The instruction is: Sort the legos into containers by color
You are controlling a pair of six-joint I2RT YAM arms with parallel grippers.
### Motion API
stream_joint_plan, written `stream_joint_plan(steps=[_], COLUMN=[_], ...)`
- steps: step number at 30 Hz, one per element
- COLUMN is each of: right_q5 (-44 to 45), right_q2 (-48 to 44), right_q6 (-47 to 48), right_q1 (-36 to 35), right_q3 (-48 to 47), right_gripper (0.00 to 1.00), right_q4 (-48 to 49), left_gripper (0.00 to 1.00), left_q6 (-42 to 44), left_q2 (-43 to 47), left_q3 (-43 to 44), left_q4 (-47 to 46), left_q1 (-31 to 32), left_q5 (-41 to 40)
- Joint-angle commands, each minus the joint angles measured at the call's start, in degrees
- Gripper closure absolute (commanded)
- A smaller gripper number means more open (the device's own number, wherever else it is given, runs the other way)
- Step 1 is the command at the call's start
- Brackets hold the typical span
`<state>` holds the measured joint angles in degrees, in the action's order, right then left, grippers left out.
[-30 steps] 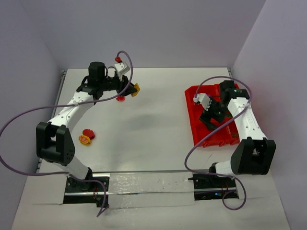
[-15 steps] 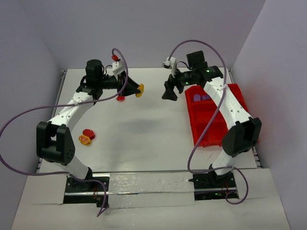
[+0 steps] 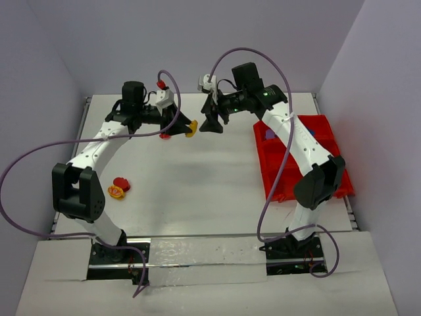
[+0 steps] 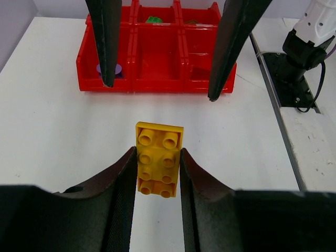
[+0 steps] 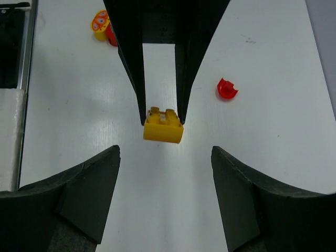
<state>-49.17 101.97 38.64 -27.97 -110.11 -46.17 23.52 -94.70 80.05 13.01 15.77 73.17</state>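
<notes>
My left gripper (image 3: 185,124) is shut on a yellow-orange brick (image 3: 191,128) and holds it above the table's back middle. In the left wrist view the brick (image 4: 158,157) sits between the pads of that gripper (image 4: 156,169). My right gripper (image 3: 212,125) is open and empty, facing the brick from a short gap to its right. In the right wrist view the brick (image 5: 164,126) hangs ahead of the right gripper (image 5: 165,157), outside its jaws. The red tray (image 3: 279,178) stands at the right. A purple piece (image 4: 116,68) and green pieces (image 4: 154,20) lie in its compartments (image 4: 157,58).
A small red piece (image 3: 164,135) lies on the table below the left gripper; it also shows in the right wrist view (image 5: 227,89). A red piece and a yellow piece (image 3: 119,187) lie together at the left, also shown in the right wrist view (image 5: 103,26). Purple cables loop over both arms.
My right arm has swung left from over the red tray to face the left gripper. The left gripper has shifted slightly right with the yellow brick.
</notes>
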Motion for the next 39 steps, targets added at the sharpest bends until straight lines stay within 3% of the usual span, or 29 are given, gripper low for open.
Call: stream_joint_plan(steps=[1, 11, 20, 22, 25, 29, 30, 34, 39], right_q5=[-1.99, -1.70, -2.07, -1.91, -1.17, 0.48, 0.70, 3.60, 9.45], right_q2=[1.94, 5.21, 6.13, 6.38, 6.37, 4.44, 3.82, 0.12, -3.71], right_q6=[0.54, 1.55, 0.91, 0.33, -0.05, 0.21, 0.35, 2.62, 6.86], right_q1=[-1.47, -2.62, -2.62, -2.63, -2.62, -1.27, -0.53, 6.01, 15.56], right_q3=[-3.15, -4.90, -5.20, -5.37, -5.26, -3.02, -2.19, 3.14, 7.87], right_gripper=[0.23, 0.34, 0.65, 0.76, 0.96, 1.00, 1.00, 1.00, 1.00], right_q4=[1.38, -1.03, -0.85, -0.77, -1.09, -1.64, -1.79, -5.33, -10.71], left_gripper=[0.95, 0.95, 0.94, 0.84, 0.57, 0.15, 0.09, 0.06, 0.05], left_q6=[3.72, 6.02, 5.58, 4.73, 3.01, -2.78, -4.24, -12.65, -11.78], left_q2=[-0.60, -0.84, -0.67, -0.58, -0.37, 1.65, 2.35, 4.60, 0.77], left_q3=[3.38, 4.41, 4.24, 3.90, 3.48, 0.50, -0.59, -5.33, -1.24], left_q4=[2.28, 4.56, 3.69, 3.10, 1.55, -4.65, -6.62, -15.23, -7.41], left_q1=[0.49, 0.49, 0.58, 1.01, 1.31, 1.10, 0.93, -1.96, -2.37], left_q5=[2.59, 2.33, 1.45, -0.15, -2.38, -8.60, -10.35, -19.14, -32.40])
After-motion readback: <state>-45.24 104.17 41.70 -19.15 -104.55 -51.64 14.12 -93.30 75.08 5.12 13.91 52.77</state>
